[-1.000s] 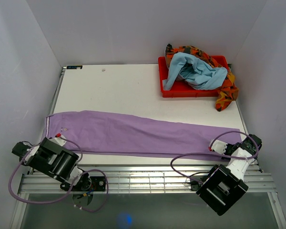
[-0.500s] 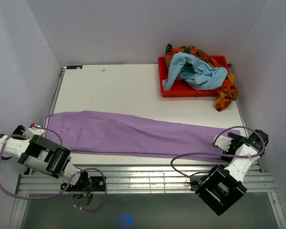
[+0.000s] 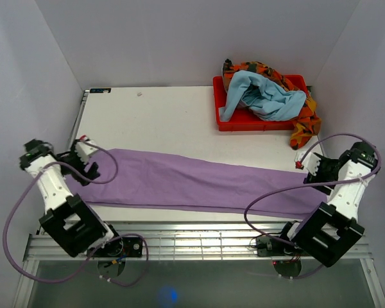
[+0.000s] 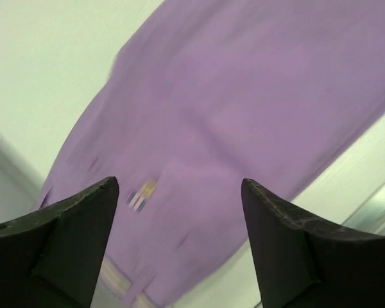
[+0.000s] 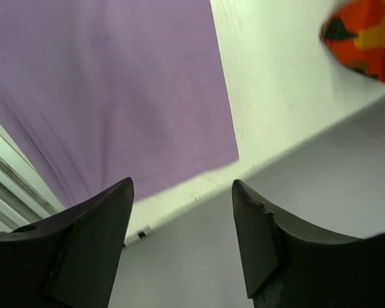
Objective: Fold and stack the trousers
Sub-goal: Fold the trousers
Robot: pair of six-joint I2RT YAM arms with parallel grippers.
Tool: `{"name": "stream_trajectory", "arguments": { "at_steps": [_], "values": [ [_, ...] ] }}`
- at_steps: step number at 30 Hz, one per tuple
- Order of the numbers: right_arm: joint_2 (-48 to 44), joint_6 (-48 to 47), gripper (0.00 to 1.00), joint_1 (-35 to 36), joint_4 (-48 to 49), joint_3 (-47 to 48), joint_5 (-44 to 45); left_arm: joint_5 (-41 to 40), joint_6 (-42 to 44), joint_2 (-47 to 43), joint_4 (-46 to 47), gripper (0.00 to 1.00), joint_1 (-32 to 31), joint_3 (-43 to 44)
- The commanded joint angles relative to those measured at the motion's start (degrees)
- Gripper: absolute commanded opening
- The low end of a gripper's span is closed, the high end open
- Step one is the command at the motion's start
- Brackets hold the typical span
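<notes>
Trousers [image 3: 192, 183] lie flat at full length across near part of table [image 3: 167, 115], waistband to L, cuffs to R; folded once lengthwise.

Top view: L gripper [image 3: 85, 160] hangs over waistband end, R gripper [image 3: 313, 170] over cuff end. Judged: one arm per end, prob. to bring ends together. Red tray [image 3: 256, 126] at far R holds blue cloth [image 3: 263, 96] and patterned cloth [image 3: 305, 128], well apart from trousers.

L wrist view: jaws wide, nothing between them. Striped waistband [image 4: 119, 282] sits below, by L finger. Pic blurred.

R wrist view: jaws wide, empty. Cuff edge [image 5: 224, 128] is directly beneath. Judged: cloth laid straight so ends can be picked up cleanly.
</notes>
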Motion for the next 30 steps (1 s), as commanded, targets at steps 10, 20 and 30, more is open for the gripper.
{"name": "stream_trajectory", "arguments": {
  "at_steps": [10,20,30],
  "values": [
    [10.26,41.78,0.43,18.65,3.59,-3.46,-7.01,-16.19,-67.01,-13.20,33.91,0.53,-72.93,-16.50],
    [11.32,53.04,0.37,19.53,9.57,-6.80,-2.53,-32.21,-67.82,6.23,43.86,0.33,-96.77,-9.21],
    [13.26,55.94,0.30,19.62,15.21,-9.72,2.32,-35.11,-68.61,15.11,46.23,0.38,-107.85,-7.18]
  ]
}}
